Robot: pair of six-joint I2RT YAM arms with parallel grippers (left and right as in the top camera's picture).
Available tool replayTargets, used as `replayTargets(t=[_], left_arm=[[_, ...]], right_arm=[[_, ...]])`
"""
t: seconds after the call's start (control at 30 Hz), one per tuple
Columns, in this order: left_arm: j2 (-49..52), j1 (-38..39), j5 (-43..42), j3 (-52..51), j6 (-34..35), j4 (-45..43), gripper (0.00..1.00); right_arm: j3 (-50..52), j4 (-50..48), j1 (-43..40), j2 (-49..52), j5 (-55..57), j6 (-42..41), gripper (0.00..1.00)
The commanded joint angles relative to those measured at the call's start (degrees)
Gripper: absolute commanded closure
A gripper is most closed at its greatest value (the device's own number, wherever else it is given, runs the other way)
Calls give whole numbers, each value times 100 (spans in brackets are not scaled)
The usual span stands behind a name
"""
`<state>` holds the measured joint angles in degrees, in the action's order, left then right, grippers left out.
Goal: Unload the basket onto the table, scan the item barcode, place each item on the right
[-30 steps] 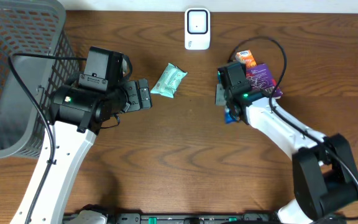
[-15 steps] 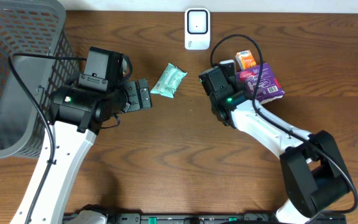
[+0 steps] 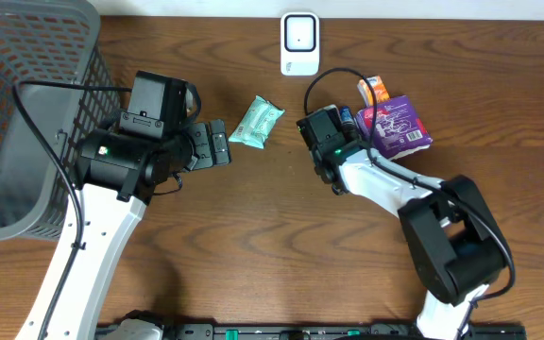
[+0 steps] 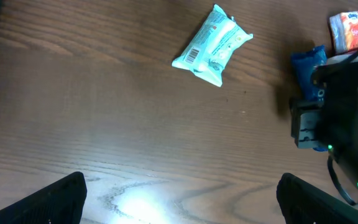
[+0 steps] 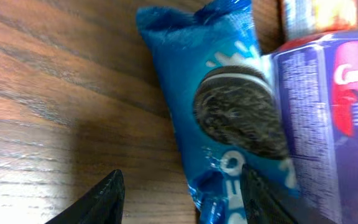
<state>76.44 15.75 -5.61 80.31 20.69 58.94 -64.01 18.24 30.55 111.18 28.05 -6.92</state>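
Glossy blue plastic cookie packet (image 5: 222,106): white lettering, black-and-white cookie print; purple cardboard box (image 5: 328,124): white text, pink-red artwork; mint-green soft pouch (image 3: 257,122); small orange carton (image 3: 373,90); white scanner unit (image 3: 299,43); grey plastic basket (image 3: 69,57); brown wood-grain table (image 3: 253,236)

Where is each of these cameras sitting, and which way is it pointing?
Overhead: above the table, looking straight down; both arms, basket and scanner show.
Left wrist: on that wrist, looking down past the open left hand at a mint packet.
Right wrist: close above a blue cookie packet, the right hand at the frame's bottom.
Shared: overhead also shows the mint packet.
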Motion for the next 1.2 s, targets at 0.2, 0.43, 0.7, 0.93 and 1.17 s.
replayTargets(t=[0.2, 0.43, 0.7, 0.93, 1.17], left_arm=[[39, -31, 76, 15, -96, 17, 2], [39, -31, 76, 15, -96, 17, 2], [39, -31, 76, 15, -96, 17, 2], [39, -31, 74, 15, -96, 17, 2], [39, -31, 76, 15, -96, 20, 2]], right_arm=[[-39, -87, -136, 560, 46, 101, 45], [-92, -33, -44, 647, -313, 98, 69], [-942, 796, 68, 647, -1154, 98, 56], [-1919, 1711, -31, 647, 70, 136, 46], [-1851, 1934, -280, 693, 181, 638, 44]])
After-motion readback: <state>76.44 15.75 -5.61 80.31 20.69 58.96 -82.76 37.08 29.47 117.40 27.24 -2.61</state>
